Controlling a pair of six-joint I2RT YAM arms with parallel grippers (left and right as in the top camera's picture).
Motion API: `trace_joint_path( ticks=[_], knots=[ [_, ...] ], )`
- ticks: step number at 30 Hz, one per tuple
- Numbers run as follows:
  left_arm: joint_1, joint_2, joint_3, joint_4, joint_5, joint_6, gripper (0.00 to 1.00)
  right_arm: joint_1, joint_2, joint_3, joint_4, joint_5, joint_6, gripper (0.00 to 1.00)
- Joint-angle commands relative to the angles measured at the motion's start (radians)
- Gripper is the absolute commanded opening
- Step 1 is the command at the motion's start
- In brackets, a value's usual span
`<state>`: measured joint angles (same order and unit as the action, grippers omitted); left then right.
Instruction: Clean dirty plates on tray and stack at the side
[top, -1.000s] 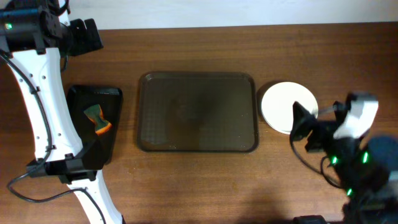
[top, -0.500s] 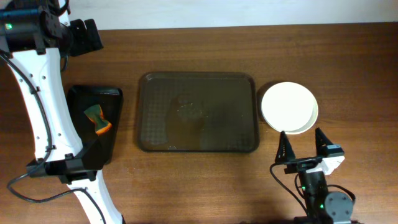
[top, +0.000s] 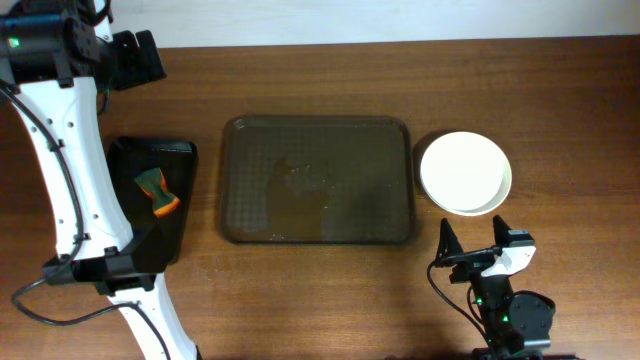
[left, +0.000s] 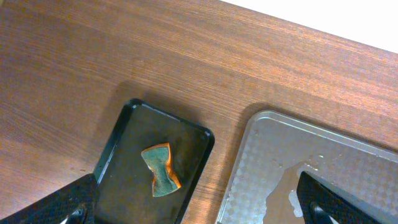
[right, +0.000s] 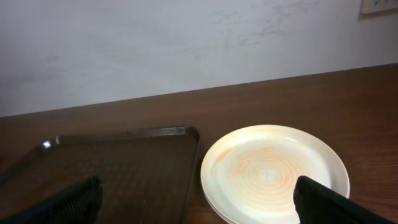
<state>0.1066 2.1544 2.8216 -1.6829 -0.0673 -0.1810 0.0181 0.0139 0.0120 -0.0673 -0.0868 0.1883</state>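
Note:
The dark brown tray (top: 318, 180) lies mid-table with nothing on it but reflections; it also shows in the left wrist view (left: 323, 180) and the right wrist view (right: 106, 168). A single white plate (top: 465, 172) sits on the table just right of the tray. The plate (right: 273, 171) has faint orange smears. My right gripper (top: 475, 248) is open and empty, near the front edge, just in front of the plate. My left gripper (left: 199, 211) is open and empty, high above the table's left side.
A small glossy black tray (top: 155, 200) at the left holds a green and orange sponge (top: 155, 190), also seen in the left wrist view (left: 161, 169). The left arm's white links (top: 70, 150) stretch along the left edge. A pale wall is at the back.
My right arm pulled back from the plate toward the front edge and now points at it from lower down. The plate, tray and left arm stayed put.

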Motion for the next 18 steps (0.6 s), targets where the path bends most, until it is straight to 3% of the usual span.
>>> trace_joint_path(
  ticks=[1, 8, 11, 13, 15, 16, 18],
  knots=[
    [0.003, 0.007, -0.001, 0.002, 0.0, -0.005, 1.0, -0.005, -0.007, -0.006, -0.004, 0.009, 0.01, 0.98],
    [0.002, -0.021, -0.003, -0.001, 0.004, -0.005, 1.0, -0.005, -0.007, -0.006, -0.004, 0.009, 0.01, 0.98],
    [-0.002, -0.133, -0.121, 0.104, 0.027, -0.005, 1.0, -0.005, -0.007, -0.006, -0.004, 0.009, 0.01, 0.98],
    [-0.002, -0.347, -0.466, 0.352, 0.039, -0.004, 1.0, -0.005, -0.007, -0.006, -0.004, 0.009, 0.01, 0.98],
    [-0.002, -0.503, -0.755, 0.55, 0.053, 0.056, 1.0, -0.005, -0.007, -0.006, -0.004, 0.009, 0.01, 0.98],
    [-0.001, -0.65, -1.015, 0.722, 0.053, 0.127, 1.0, -0.005, -0.007, -0.006, -0.004, 0.009, 0.01, 0.98],
    [-0.001, -0.834, -1.329, 0.919, 0.058, 0.186, 1.0, -0.005, -0.007, -0.006, -0.004, 0.009, 0.01, 0.98]
  ],
)
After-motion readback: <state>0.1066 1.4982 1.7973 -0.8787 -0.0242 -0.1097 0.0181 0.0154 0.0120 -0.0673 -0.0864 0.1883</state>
